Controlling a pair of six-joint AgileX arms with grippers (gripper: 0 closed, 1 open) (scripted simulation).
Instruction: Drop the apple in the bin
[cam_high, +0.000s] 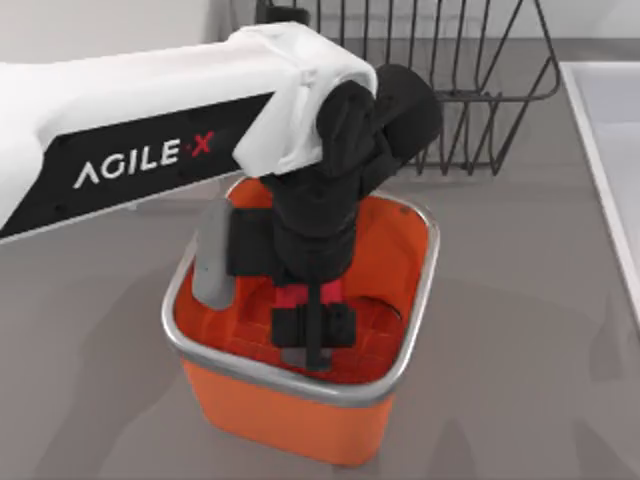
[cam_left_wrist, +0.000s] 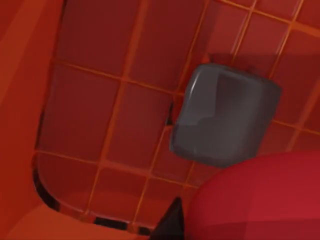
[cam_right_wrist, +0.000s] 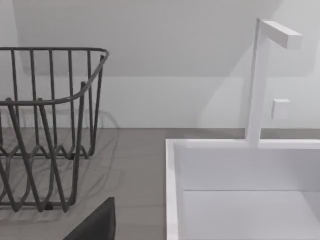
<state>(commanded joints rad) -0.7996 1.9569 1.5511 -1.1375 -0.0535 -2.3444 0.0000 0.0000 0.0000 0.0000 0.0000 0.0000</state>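
Observation:
The orange bin (cam_high: 300, 385) with a silver-grey rim stands near the table's front centre. My left arm reaches in from the left, and its gripper (cam_high: 312, 345) points down inside the bin, shut on the crimson apple (cam_high: 298, 297). In the left wrist view the apple (cam_left_wrist: 260, 200) sits close to the camera above the bin's gridded floor (cam_left_wrist: 100, 125) and the grey square patch (cam_left_wrist: 225, 117). A dark corner of my right gripper (cam_right_wrist: 95, 225) appears in the right wrist view, away from the bin.
A black wire rack (cam_high: 450, 90) stands behind the bin at the back and also appears in the right wrist view (cam_right_wrist: 45, 125). A white sink (cam_high: 610, 150) runs along the right edge, with a white faucet (cam_right_wrist: 260, 75).

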